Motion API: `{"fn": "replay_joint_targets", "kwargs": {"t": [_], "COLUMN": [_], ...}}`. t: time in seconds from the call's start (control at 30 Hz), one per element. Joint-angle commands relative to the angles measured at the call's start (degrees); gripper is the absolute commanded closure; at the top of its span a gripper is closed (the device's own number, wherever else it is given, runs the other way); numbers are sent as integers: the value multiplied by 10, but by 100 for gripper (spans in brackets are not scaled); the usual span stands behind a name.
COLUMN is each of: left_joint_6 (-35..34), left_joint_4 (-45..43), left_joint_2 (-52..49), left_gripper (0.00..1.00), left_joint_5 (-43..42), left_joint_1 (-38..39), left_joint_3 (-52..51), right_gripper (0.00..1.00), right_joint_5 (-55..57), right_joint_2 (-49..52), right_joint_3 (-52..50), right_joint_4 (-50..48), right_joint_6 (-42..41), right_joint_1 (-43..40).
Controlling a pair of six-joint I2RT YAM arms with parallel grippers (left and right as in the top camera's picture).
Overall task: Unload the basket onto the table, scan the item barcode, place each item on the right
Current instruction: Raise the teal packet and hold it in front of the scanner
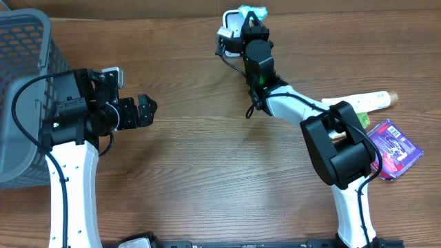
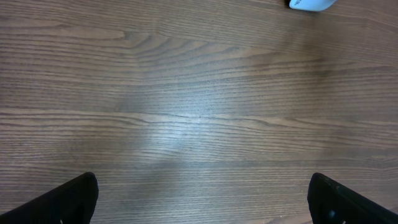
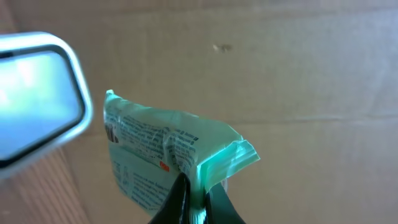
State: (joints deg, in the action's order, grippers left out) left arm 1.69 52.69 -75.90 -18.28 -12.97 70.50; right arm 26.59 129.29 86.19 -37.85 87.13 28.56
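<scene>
My right gripper [image 3: 196, 198] is shut on the sealed edge of a light green printed packet [image 3: 163, 144], held up off the table. Its printed side faces a white-rimmed scanner [image 3: 38, 99] just to its left in the right wrist view. From overhead, the packet [image 1: 256, 10] and the right gripper [image 1: 249, 19] are at the far edge of the table, right beside the scanner [image 1: 228, 29]. My left gripper [image 1: 151, 109] hovers open over bare wood at the left. Its two black fingertips [image 2: 65, 202] stand wide apart with nothing between them.
A grey mesh basket [image 1: 21, 89] stands at the left edge behind the left arm. At the right lie a cream tube [image 1: 372, 100] and a purple packet [image 1: 394, 147]. A white object [image 2: 311, 4], probably the scanner, pokes into the top of the left wrist view.
</scene>
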Motion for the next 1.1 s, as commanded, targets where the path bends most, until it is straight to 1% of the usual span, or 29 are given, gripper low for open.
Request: {"fn": "replay_joint_targets", "kwargs": {"t": [0.0,0.57,0.63,0.73,0.8,1.07], "left_joint_6": [5,5,5,5,5,5], "left_joint_4": [0,0,0,0,0,0], "left_joint_2": [3,3,3,3,3,3], "left_gripper": [0,0,0,1,0,0], "left_joint_5": [-7,-7,-6,-7,-7,-7], "left_joint_1": [3,3,3,3,3,3], "left_joint_3": [7,7,7,7,7,7], "right_gripper": [96,96,96,96,96,96], "right_joint_5": [-12,-12,-12,-12,-11,37], "right_joint_2": [2,24,24,24,24,23], "right_joint_3": [13,13,13,13,13,13], "right_joint_4": [12,-7,-26,-81,-115,-129], "right_joint_6": [-19,-19,-20,-51,-53,-44], "right_joint_1": [6,3,3,4,7,20]}}
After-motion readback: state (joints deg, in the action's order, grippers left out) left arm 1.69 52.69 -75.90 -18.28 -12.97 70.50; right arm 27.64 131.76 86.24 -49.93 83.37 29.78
